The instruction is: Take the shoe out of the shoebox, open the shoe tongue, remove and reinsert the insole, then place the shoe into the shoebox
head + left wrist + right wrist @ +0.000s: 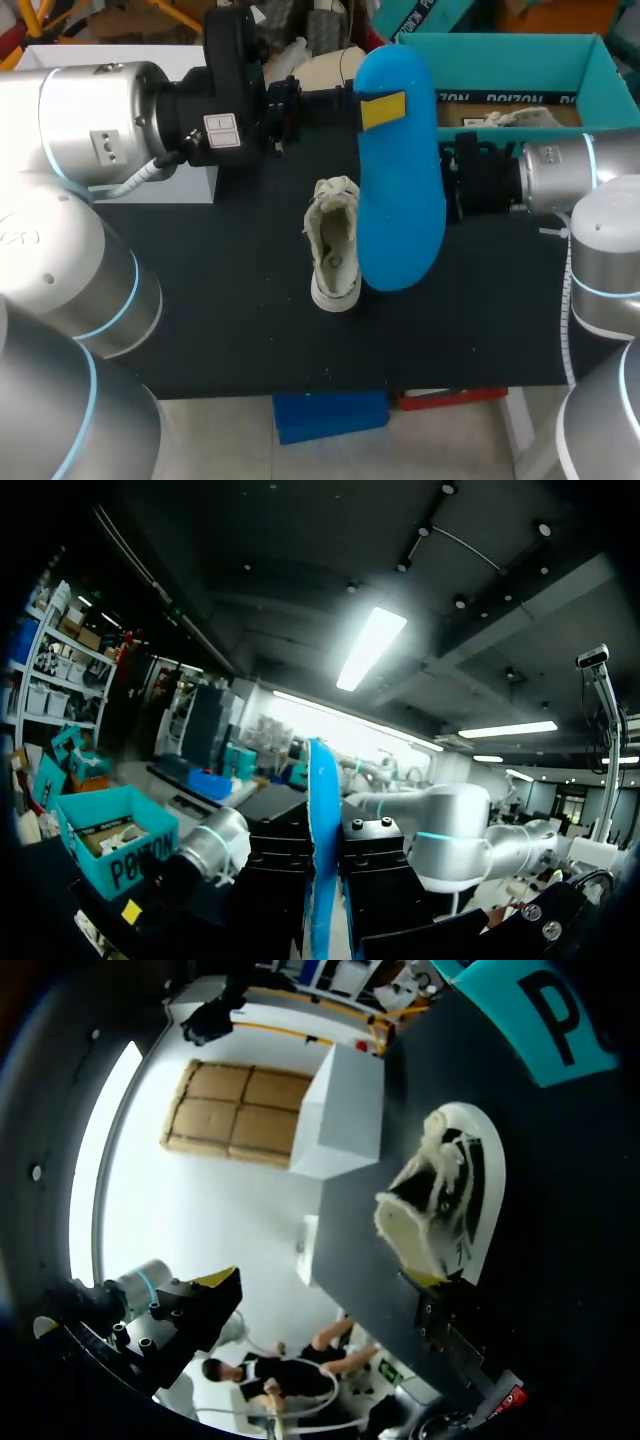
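My left gripper [380,110] is clamped on the blue insole [400,200], one finger on each face, and holds it upright, high above the table [200,300]. I judge that reinsertion is the step in hand. To do it well I should tip the insole flat, line its length up with the shoe [334,245], feed the front end into the opening first, and let go only once it is seated. The shoe stands on its sole below the insole, clear of it. My right gripper [458,180] sits just beside the shoe; it is open. The shoebox [500,42] waits behind it.
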`<state>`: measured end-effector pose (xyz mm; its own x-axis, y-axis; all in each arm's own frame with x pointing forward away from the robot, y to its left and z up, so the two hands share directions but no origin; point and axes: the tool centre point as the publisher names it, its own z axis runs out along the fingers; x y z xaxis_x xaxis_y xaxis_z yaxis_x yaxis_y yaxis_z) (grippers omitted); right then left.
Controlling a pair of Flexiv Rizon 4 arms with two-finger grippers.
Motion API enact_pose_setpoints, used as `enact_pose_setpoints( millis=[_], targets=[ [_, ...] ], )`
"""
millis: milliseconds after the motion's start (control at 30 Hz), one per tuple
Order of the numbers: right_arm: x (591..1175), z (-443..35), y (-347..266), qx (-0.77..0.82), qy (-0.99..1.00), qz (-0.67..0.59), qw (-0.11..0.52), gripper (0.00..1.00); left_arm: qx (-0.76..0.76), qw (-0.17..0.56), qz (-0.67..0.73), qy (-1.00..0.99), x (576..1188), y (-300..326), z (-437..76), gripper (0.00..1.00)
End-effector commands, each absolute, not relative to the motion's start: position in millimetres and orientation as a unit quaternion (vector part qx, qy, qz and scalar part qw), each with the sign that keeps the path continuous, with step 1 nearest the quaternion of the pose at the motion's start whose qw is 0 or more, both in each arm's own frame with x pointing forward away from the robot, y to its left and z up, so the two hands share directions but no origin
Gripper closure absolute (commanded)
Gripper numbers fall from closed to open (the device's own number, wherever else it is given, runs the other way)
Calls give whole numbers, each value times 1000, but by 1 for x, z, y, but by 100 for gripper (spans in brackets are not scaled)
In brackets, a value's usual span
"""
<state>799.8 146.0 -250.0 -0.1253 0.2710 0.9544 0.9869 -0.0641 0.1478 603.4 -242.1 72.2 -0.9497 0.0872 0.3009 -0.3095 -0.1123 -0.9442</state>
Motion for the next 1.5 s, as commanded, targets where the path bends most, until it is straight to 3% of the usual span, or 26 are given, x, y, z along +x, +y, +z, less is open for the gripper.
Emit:
enact_pose_setpoints(
  millis=[33,1033,1133,1300,1500],
  targets=[
    [800,-251,148,-548,-574,-483,370,0,89,131,742,-652,600,-245,72,100],
    [801,-240,144,-533,-545,-514,394,0,89,131,742,-652,600,-245,72,100],
    [801,-240,144,-533,-545,-514,394,0,17,49,753,-655,607,-252,74,100],
    [801,-240,144,-533,-545,-514,394,0,-49,5,780,-624,614,-261,46,100],
    [801,-240,144,-533,-545,-514,394,0,-43,7,777,-628,619,-270,-11,100]
  ],
)
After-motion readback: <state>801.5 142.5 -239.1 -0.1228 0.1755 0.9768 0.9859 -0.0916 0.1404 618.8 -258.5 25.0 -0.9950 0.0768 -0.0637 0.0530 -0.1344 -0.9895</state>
